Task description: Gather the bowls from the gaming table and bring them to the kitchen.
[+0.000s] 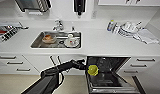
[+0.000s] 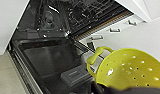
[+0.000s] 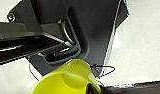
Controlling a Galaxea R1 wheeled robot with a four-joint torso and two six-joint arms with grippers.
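bright yellow perforated plastic bowl w/ loop handle sits grasped at its rim in left end effector, over the open dishwasher's dropped door in the kitchen. prob light, stiff, bit slick, not fragile; rim or handle best hold. right end effector: can't tell.

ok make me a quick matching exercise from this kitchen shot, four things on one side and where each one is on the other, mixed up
Things:
1. yellow bowl
2. cup on a saucer
3. dishwasher door
4. stacked plates

Places:
A. folded down, open, below the countertop
B. on the countertop, right of the sink
C. at the end of the left arm, above the open dishwasher
D. inside the sink

Pairs: 1-C, 2-D, 3-A, 4-B
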